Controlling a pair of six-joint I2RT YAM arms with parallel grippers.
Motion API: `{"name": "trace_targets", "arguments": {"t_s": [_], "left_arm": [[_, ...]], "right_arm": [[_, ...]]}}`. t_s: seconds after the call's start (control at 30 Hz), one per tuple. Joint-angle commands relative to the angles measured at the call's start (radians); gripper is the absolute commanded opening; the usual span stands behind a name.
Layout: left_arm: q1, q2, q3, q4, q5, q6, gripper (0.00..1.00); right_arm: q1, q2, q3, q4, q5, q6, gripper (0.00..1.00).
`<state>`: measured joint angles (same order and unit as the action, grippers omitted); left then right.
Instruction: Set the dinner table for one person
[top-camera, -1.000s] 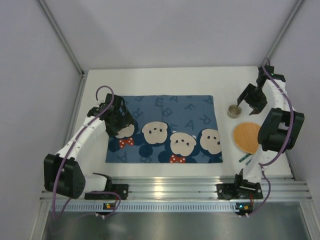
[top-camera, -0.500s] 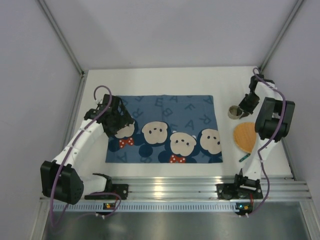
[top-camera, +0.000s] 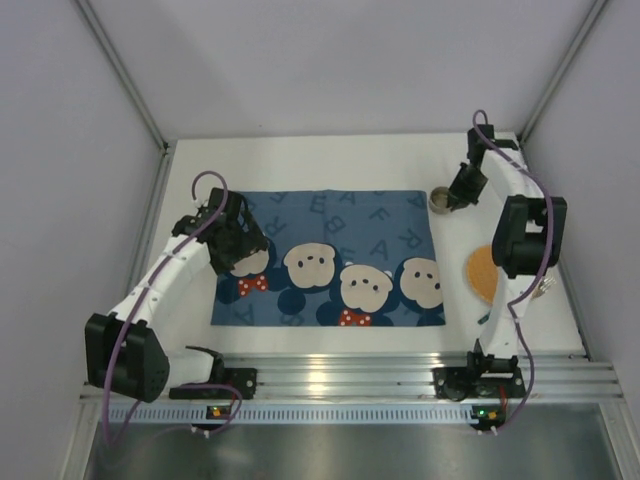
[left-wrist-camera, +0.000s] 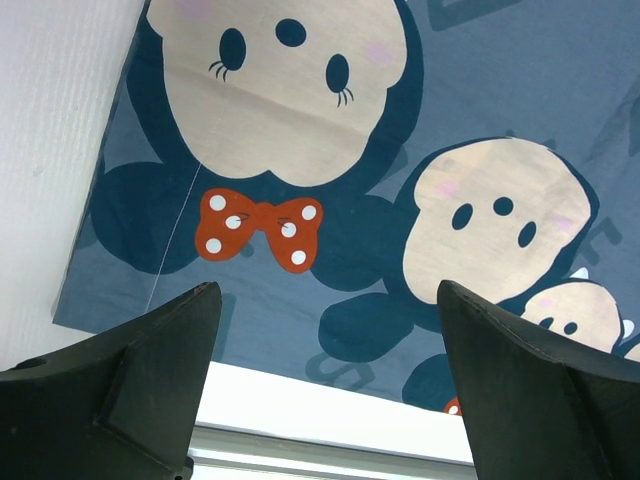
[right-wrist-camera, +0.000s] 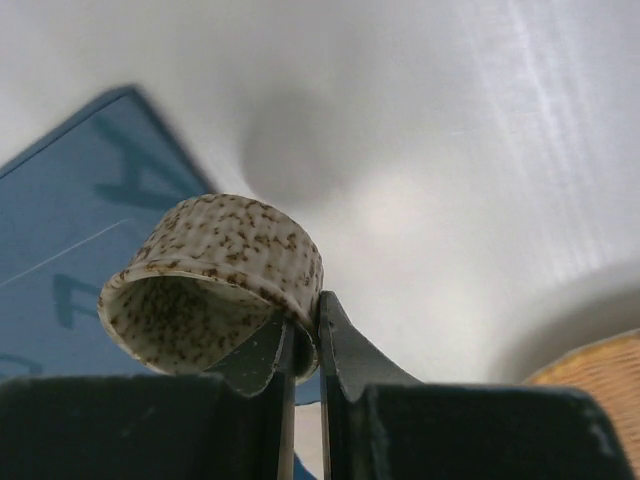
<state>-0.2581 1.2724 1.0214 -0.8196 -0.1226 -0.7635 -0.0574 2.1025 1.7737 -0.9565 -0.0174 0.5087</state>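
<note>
The white dinner table (top-camera: 330, 160) carries a blue bear-print placemat (top-camera: 330, 215). A small speckled cup (top-camera: 438, 201) hangs tilted just off the mat's far right corner. My right gripper (top-camera: 455, 197) is shut on its rim. In the right wrist view one finger sits inside the cup (right-wrist-camera: 215, 270) and one outside, and the right gripper (right-wrist-camera: 305, 310) pinches the wall. Over the mat's left part my left gripper (top-camera: 240, 245) stands open and holds nothing. The left wrist view shows the left gripper (left-wrist-camera: 330, 287) above the placemat (left-wrist-camera: 480, 90) and the table's near strip (left-wrist-camera: 300, 410).
An orange woven round mat (top-camera: 480, 272) lies right of the placemat, partly behind my right arm; its edge (right-wrist-camera: 600, 365) shows in the right wrist view. A small green item (top-camera: 487, 316) lies near it. The ribbed rail (top-camera: 330, 375) runs along the near edge. Walls close both sides.
My right gripper closed on the cup's rim and carried it left, from beside the woven mat to the placemat's far right corner. The left arm barely moved.
</note>
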Motion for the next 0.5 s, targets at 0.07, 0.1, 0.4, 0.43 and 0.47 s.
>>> {"name": "trace_targets", "arguments": {"t_s": [0.07,0.1,0.4,0.43,0.47], "left_arm": [[-0.004,0.027,0.046,0.016,0.005,0.018,0.94],[-0.004,0.028,0.051,0.014,0.006,0.018,0.94],[-0.004,0.001,0.048,-0.007,-0.003,0.03,0.94],[-0.004,-0.004,0.04,-0.007,-0.002,0.032,0.94],[-0.004,-0.011,0.034,-0.006,-0.005,0.03,0.94]], "right_arm": [[0.162,-0.009,0.111,0.007,-0.047,0.059,0.0],[0.178,0.02,0.124,0.007,-0.049,0.066,0.0],[0.248,0.165,0.219,-0.004,-0.021,0.106,0.02],[0.248,0.171,0.217,-0.007,-0.016,0.105,0.06],[0.248,0.175,0.217,-0.007,-0.015,0.103,0.1]]}}
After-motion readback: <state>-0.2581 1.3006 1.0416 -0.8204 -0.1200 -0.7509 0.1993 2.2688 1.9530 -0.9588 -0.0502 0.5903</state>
